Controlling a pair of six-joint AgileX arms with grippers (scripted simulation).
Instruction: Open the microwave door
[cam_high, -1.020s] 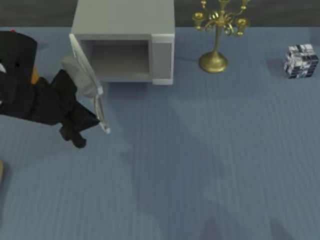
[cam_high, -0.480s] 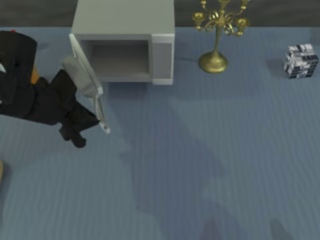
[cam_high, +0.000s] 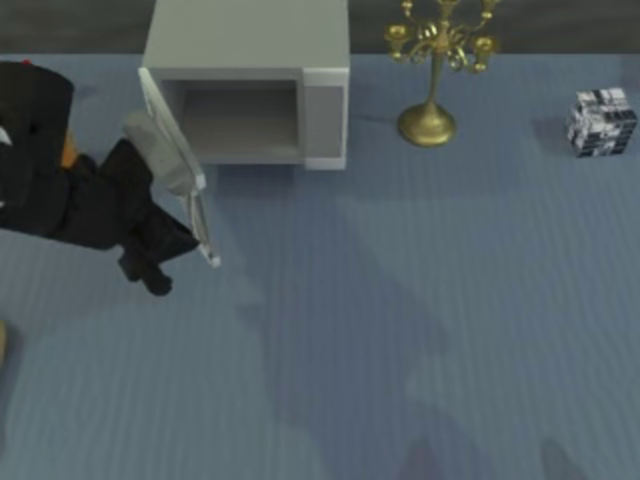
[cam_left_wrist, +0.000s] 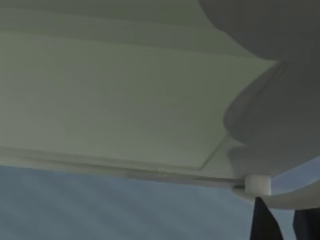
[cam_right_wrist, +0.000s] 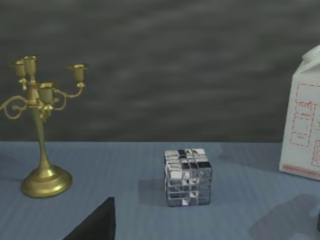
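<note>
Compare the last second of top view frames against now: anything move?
Nothing visibly changed. The microwave door stays swung wide open, the left end effector stays by its free edge, and the candelabra and cube sit as before.

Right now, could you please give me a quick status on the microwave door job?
Left tool at door's outer edge, grip unclear. Door swung wide, microwave cavity exposed. Right arm not in top view. Candelabra and cube well clear.

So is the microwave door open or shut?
Open: the microwave door swings out leftward, baring the microwave and its empty inside.
</note>
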